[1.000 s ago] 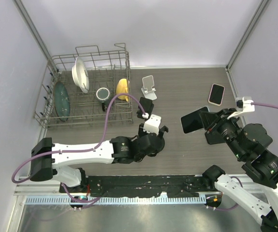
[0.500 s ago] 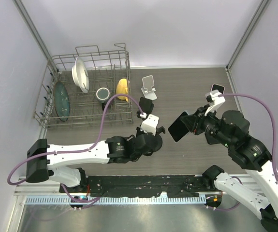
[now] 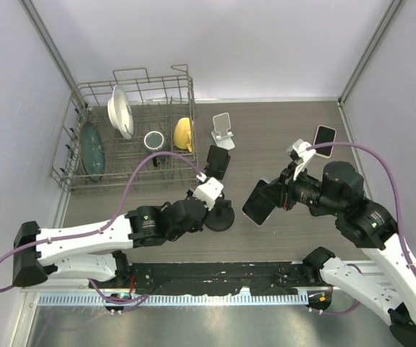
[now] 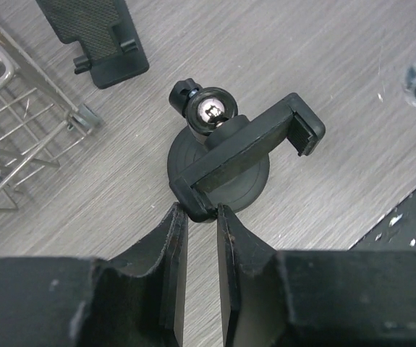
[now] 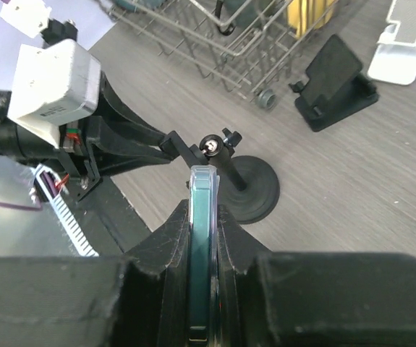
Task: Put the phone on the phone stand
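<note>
The left arm (image 3: pixel 92 235) reaches low from the near left toward the middle, the left gripper (image 4: pixel 197 217) pinching the phone stand (image 4: pixel 245 153). The right arm (image 3: pixel 370 224) bends inward, the right gripper (image 5: pixel 202 220) clamping the phone (image 5: pixel 202 184) edge-on.

Build check, both sides alike. The left arm (image 3: pixel 106 235) has white shell links and black rounded joint housings. The right arm (image 3: pixel 338 189) has the same white-and-black scheme. A purple cable (image 3: pixel 359 144) runs along the right arm, and a matching one is on the left. White wrist camera box (image 5: pixel 52 81) on the left arm: squared corners, small printed label, text too small to read. Left tool (image 4: pixel 197 213): two matte black fingers (image 4: pixel 168 260) with flat inner faces and angular stepped bodies. Right tool (image 5: pixel 206 206): black fingers of the same shape.
</note>
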Robot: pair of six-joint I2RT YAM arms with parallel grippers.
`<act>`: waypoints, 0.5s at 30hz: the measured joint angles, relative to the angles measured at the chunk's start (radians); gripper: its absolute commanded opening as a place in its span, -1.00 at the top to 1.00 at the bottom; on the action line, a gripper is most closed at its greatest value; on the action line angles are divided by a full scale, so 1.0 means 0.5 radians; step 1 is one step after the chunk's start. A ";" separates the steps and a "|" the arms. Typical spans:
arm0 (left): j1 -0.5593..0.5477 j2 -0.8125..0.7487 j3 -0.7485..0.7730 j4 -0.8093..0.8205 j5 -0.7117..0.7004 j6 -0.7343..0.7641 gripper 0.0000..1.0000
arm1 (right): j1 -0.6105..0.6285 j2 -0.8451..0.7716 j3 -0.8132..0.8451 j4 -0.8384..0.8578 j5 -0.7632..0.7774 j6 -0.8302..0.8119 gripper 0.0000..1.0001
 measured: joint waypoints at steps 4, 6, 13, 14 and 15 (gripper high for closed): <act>0.059 -0.173 -0.121 0.034 0.167 0.192 0.72 | 0.000 0.056 -0.036 0.014 -0.093 -0.014 0.99; 0.114 -0.234 -0.163 0.053 0.247 0.239 0.50 | 0.000 0.089 -0.060 0.018 -0.124 -0.021 0.99; 0.203 -0.295 -0.186 0.082 0.282 0.193 0.07 | 0.000 0.088 -0.096 0.027 -0.135 -0.043 0.99; 0.203 -0.307 -0.186 0.088 0.284 0.162 0.06 | 0.000 0.087 -0.096 0.029 -0.131 -0.043 0.99; 0.203 -0.316 -0.186 0.094 0.288 0.134 0.06 | 0.000 0.087 -0.096 0.030 -0.127 -0.043 0.99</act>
